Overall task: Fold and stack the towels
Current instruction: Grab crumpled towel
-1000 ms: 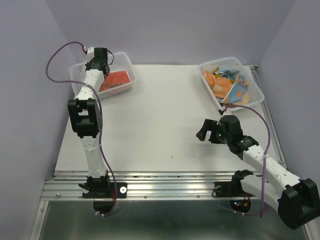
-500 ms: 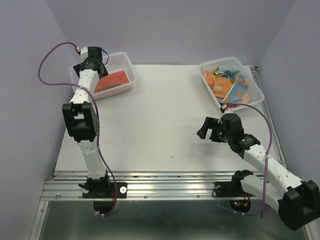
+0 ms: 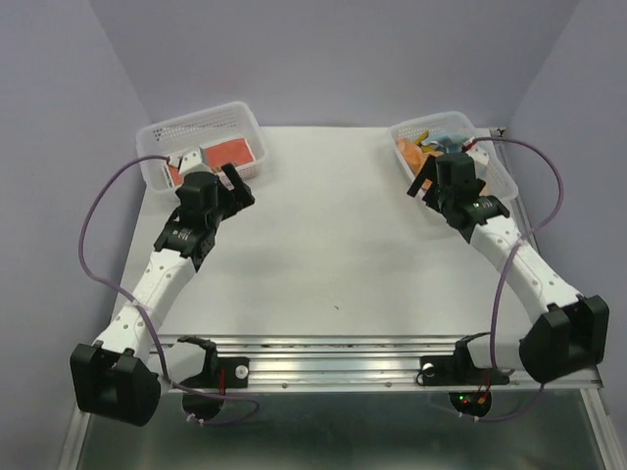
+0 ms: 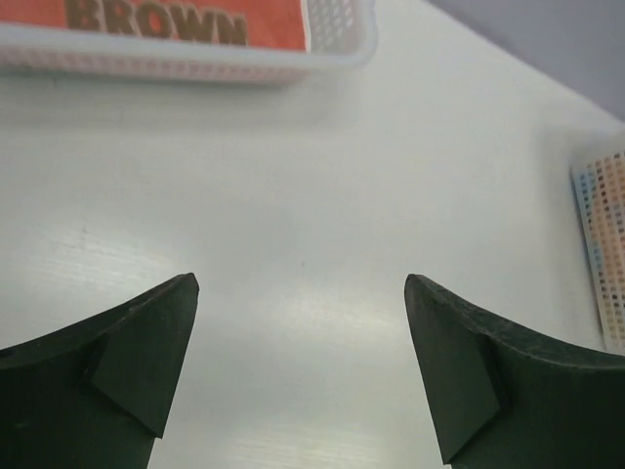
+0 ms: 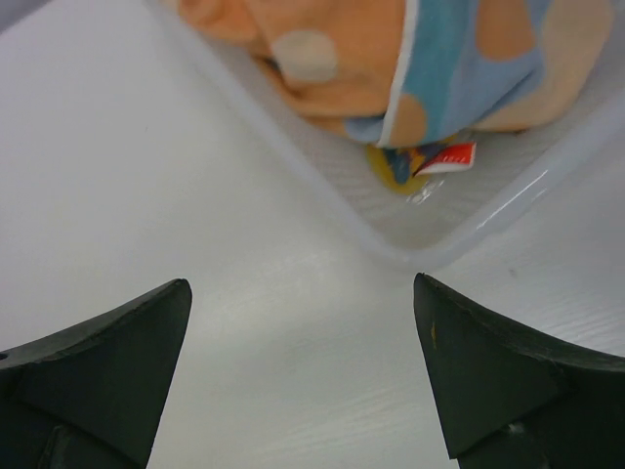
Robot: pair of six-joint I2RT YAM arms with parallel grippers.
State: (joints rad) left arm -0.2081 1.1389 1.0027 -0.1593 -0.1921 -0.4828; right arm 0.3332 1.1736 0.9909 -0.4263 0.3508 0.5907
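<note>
Right hand (image 5: 301,313) spread wide, nothing held, above white surface (image 5: 107,156); basket (image 5: 420,256) corner at far side, orange and blue dotted towels (image 5: 371,59) piled inside.

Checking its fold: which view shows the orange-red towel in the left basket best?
Top external: the orange-red towel lies mostly visible inside its basket. Left wrist shows only a lettered edge strip; right wrist shows none of it.

Top cam: high over near edge, looks down on whole tabletop (image 3: 323,235). L wrist cam: raised, set back, facing left basket (image 4: 176,61). R wrist cam: close on right basket (image 5: 332,195). Both baskets in top view too.
</note>
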